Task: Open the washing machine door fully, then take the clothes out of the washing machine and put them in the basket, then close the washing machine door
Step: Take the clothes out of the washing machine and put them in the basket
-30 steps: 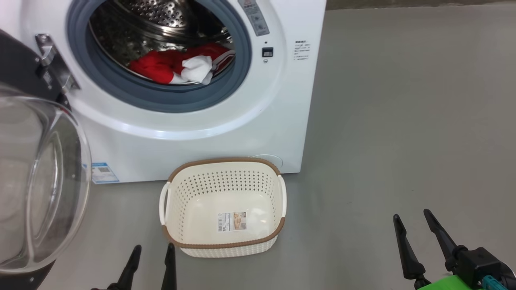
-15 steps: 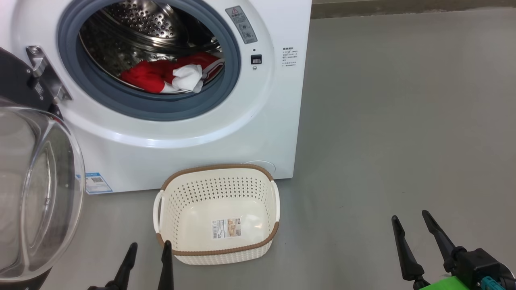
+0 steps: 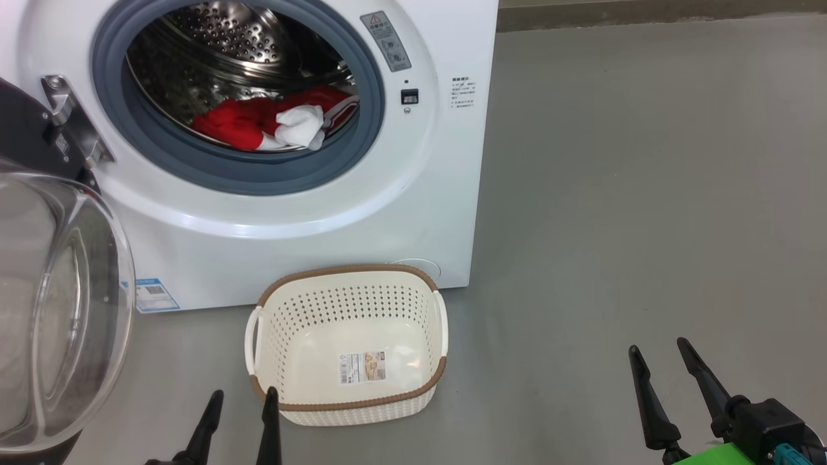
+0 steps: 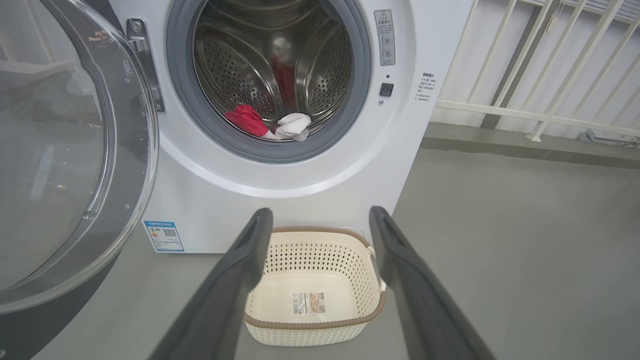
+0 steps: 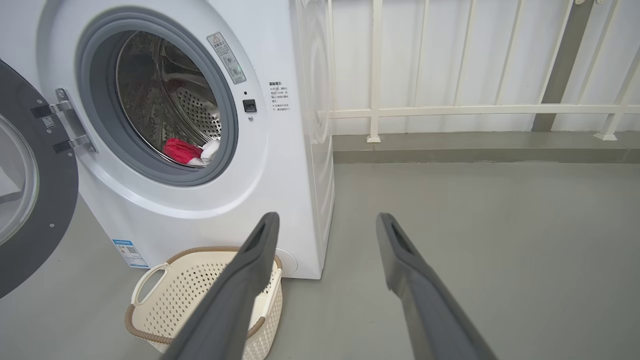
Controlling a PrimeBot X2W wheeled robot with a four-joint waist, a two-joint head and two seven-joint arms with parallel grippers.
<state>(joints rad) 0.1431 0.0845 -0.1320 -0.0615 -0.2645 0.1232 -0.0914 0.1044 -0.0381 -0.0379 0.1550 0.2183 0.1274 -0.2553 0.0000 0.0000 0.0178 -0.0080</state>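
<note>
The white washing machine stands with its door swung wide to the left, glass bowl facing me. Red clothes and a small white cloth lie at the front of the steel drum, also seen as clothes and clothes. The cream basket sits on the floor before the machine, holding nothing but a sticker. My left gripper is open just left of the basket's near corner. My right gripper is open over bare floor, far right. Left gripper and right gripper hold nothing.
Grey floor spreads to the right of the machine. A white railing on a low kerb runs behind it. The open door takes up the space at the left, close to my left arm.
The head view shifted a little, moving the machine and basket left and the basket down in the picture. Both grippers stay open and low, about where they were.
</note>
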